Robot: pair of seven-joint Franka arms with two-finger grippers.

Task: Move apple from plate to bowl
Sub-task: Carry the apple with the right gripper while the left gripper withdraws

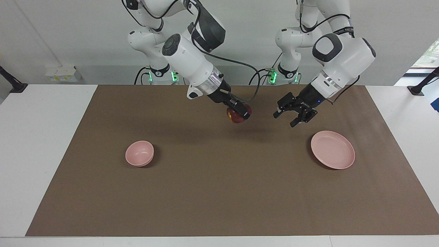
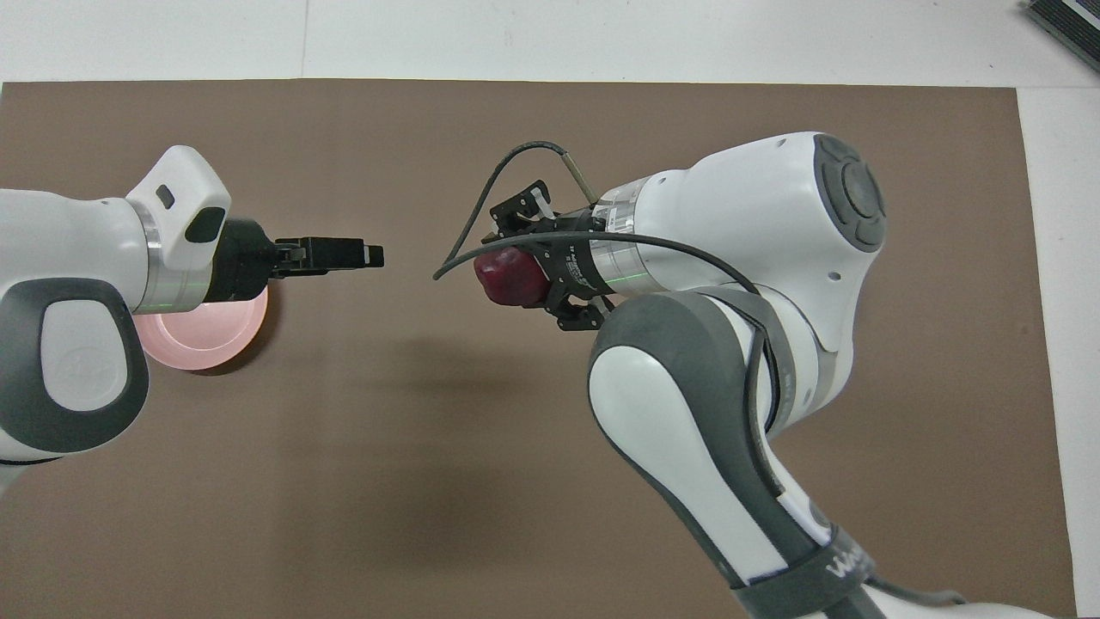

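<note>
The dark red apple hangs in the air over the middle of the brown mat, with my right gripper shut on it. A yellowish patch shows at its end. My left gripper is open and holds nothing; it hovers apart from the apple, over the mat beside the plate. The pale pink plate lies bare toward the left arm's end. The small deep pink bowl stands bare toward the right arm's end; the right arm hides it in the overhead view.
A brown mat covers most of the white table. A dark object lies at the table's corner farthest from the robots, at the right arm's end.
</note>
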